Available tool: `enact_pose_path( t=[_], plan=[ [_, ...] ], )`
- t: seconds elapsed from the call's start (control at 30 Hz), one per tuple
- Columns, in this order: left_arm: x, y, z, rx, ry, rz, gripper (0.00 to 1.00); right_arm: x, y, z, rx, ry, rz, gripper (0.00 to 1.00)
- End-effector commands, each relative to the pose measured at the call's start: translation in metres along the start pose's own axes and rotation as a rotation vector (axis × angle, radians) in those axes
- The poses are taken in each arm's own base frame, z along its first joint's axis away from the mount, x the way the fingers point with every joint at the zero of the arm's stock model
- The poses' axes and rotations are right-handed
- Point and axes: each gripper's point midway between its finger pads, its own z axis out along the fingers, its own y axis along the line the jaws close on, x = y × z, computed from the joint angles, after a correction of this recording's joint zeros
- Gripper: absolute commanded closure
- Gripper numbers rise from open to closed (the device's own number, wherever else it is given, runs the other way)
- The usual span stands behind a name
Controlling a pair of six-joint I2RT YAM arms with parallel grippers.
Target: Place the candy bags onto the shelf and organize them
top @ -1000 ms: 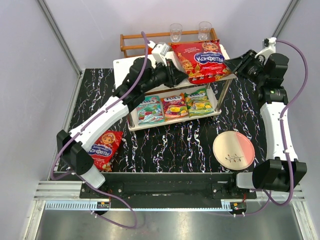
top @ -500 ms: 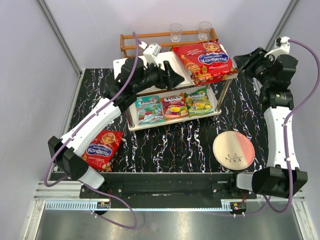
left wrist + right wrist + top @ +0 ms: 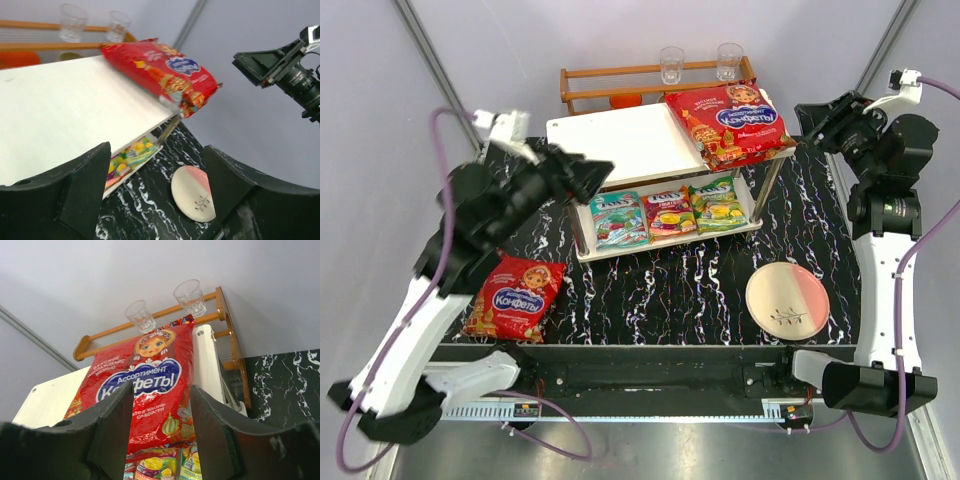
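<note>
Surroundings: a brown wooden rack (image 3: 620, 72) stands behind the shelf at the far edge and carries two clear glasses (image 3: 671, 63). A round pink-and-cream plate (image 3: 787, 304) lies on the black marbled table (image 3: 670, 290), near right, well apart from the shelf.
In the way: nothing lies between either claw and the shelf. The rack sits just behind the top board.
Shelf: the white two-tier shelf (image 3: 610, 140) stands at the far centre of the table, with metal posts at its corners.
Bag on top: one large red candy bag (image 3: 728, 122) lies flat on the right end of the top board, doll picture towards the rack. Its near-right corner hangs over the board's edge.
Lower tier: a teal bag (image 3: 618, 220), a red-orange bag (image 3: 669, 213) and a green-yellow bag (image 3: 717, 204) lie side by side.
Bag on table: the second large red bag (image 3: 517, 296) lies flat, label up, near left, well apart from the shelf.
Left gripper (image 3: 157, 155): spread wide with nothing in it, off the shelf's left end.
Right gripper (image 3: 161, 390): fingers parted and holding nothing, just right of the shelf, facing the bag on top.
Open room: the left part of the top board is bare white. Bare table runs between the shelf and the near edge.
</note>
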Motion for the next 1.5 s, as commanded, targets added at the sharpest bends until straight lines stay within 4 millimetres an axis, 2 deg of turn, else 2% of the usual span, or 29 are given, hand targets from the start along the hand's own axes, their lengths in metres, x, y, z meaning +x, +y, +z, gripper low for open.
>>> enact_pose_path(
  t=[0.0, 0.07, 0.1, 0.13, 0.2, 0.23, 0.4, 0.53, 0.63, 0.67, 0.73, 0.77, 0.8, 0.87, 0.9, 0.97, 1.0, 1.07, 1.1, 1.13, 1.17, 1.2, 1.23, 1.27, 1.3, 1.33, 1.37, 1.43, 1.47],
  plan=[
    [0.03, 0.059, -0.039, -0.275, 0.005, -0.006, 0.2, 0.006, -0.02, 0.006, 0.074, 0.022, -0.005, 0.42],
    [0.043, 0.085, -0.071, -0.401, -0.036, -0.034, 0.17, 0.016, -0.02, 0.008, 0.056, 0.048, 0.02, 0.4],
    [0.048, 0.094, -0.08, -0.444, -0.047, -0.046, 0.13, 0.014, -0.016, 0.008, 0.038, 0.036, 0.018, 0.39],
    [0.059, 0.113, -0.1, -0.538, -0.069, -0.073, 0.11, 0.016, -0.013, 0.004, 0.027, 0.032, 0.023, 0.38],
    [0.073, 0.133, -0.119, -0.638, -0.082, -0.104, 0.06, 0.013, -0.007, -0.001, 0.013, 0.019, 0.015, 0.38],
    [0.088, 0.15, -0.137, -0.732, -0.089, -0.139, 0.01, 0.008, -0.002, -0.008, 0.008, 0.005, 0.001, 0.38],
    [0.138, 0.204, -0.188, -1.054, -0.093, -0.198, 0.01, -0.003, 0.016, -0.033, -0.004, -0.018, -0.015, 0.37],
    [0.188, 0.231, -0.196, -1.195, 0.015, -0.192, 0.01, -0.008, 0.035, -0.053, -0.038, -0.025, -0.006, 0.37],
    [0.211, 0.242, -0.202, -1.244, 0.075, -0.203, 0.01, -0.003, 0.053, -0.068, -0.086, 0.017, -0.005, 0.37],
    [0.212, 0.244, -0.203, -1.246, 0.07, -0.214, 0.01, 0.01, 0.063, -0.072, -0.113, 0.07, 0.006, 0.37],
    [0.207, 0.241, -0.203, -1.211, 0.036, -0.225, 0.01, 0.017, 0.077, -0.08, -0.132, 0.081, -0.034, 0.38],
    [0.202, 0.241, -0.205, -1.209, 0.019, -0.223, 0.01, 0.03, 0.087, -0.083, -0.147, 0.116, -0.04, 0.38],
    [0.196, 0.24, -0.206, -1.206, 0.003, -0.219, 0.01, 0.046, 0.111, -0.09, -0.215, 0.156, -0.045, 0.38],
    [0.181, 0.236, -0.207, -1.199, -0.014, -0.2, 0.01, 0.062, 0.121, -0.087, -0.201, 0.186, -0.065, 0.38],
    [0.179, 0.235, -0.205, -1.203, -0.001, -0.188, 0.01, 0.088, 0.145, -0.088, -0.269, 0.262, -0.066, 0.39],
    [0.169, 0.231, -0.202, -1.194, -0.004, -0.176, 0.01, 0.111, 0.155, -0.08, -0.232, 0.295, -0.111, 0.39],
    [0.166, 0.23, -0.2, -1.192, -0.002, -0.175, 0.01, 0.132, 0.169, -0.073, -0.239, 0.336, -0.162, 0.39],
    [0.162, 0.229, -0.2, -1.187, -0.009, -0.174, 0.01, 0.159, 0.211, -0.084, -0.274, 0.35, -0.216, 0.39],
    [0.157, 0.227, -0.2, -1.176, -0.024, -0.174, 0.01, 0.18, 0.224, -0.084, -0.284, 0.382, -0.22, 0.39],
    [0.154, 0.226, -0.2, -1.174, -0.031, -0.171, 0.01, 0.196, 0.246, -0.098, -0.341, 0.406, -0.207, 0.39],
    [0.151, 0.225, -0.201, -1.17, -0.038, -0.168, 0.01, 0.202, 0.264, -0.1, -0.381, 0.392, -0.167, 0.39],
    [0.143, 0.223, -0.201, -1.165, -0.046, -0.153, 0.01, 0.231, 0.264, -0.102, -0.355, 0.428, -0.15, 0.38],
    [0.138, 0.223, -0.202, -1.168, -0.055, -0.143, 0.01, 0.249, 0.276, -0.114, -0.376, 0.45, -0.123, 0.37],
    [0.133, 0.222, -0.201, -1.16, -0.059, -0.136, 0.01, 0.262, 0.289, -0.112, -0.398, 0.437, -0.06, 0.35],
    [0.122, 0.218, -0.199, -1.146, -0.063, -0.112, 0.01, 0.303, 0.284, -0.121, -0.388, 0.513, -0.016, 0.34],
    [0.116, 0.218, -0.199, -1.145, -0.069, -0.103, 0.01, 0.322, 0.285, -0.125, -0.379, 0.54, 0.024, 0.33],
    [0.11, 0.216, -0.193, -1.125, -0.069, -0.098, 0.01, 0.356, 0.283, -0.127, -0.37, 0.57, 0.058, 0.32],
    [0.092, 0.212, -0.191, -1.11, -0.08, -0.07, 0.01, 0.385, 0.294, -0.131, -0.384, 0.611, 0.159, 0.31],
    [0.082, 0.206, -0.184, -1.078, -0.087, -0.069, 0.01, 0.412, 0.298, -0.132, -0.385, 0.636, 0.172, 0.3]
  ],
)
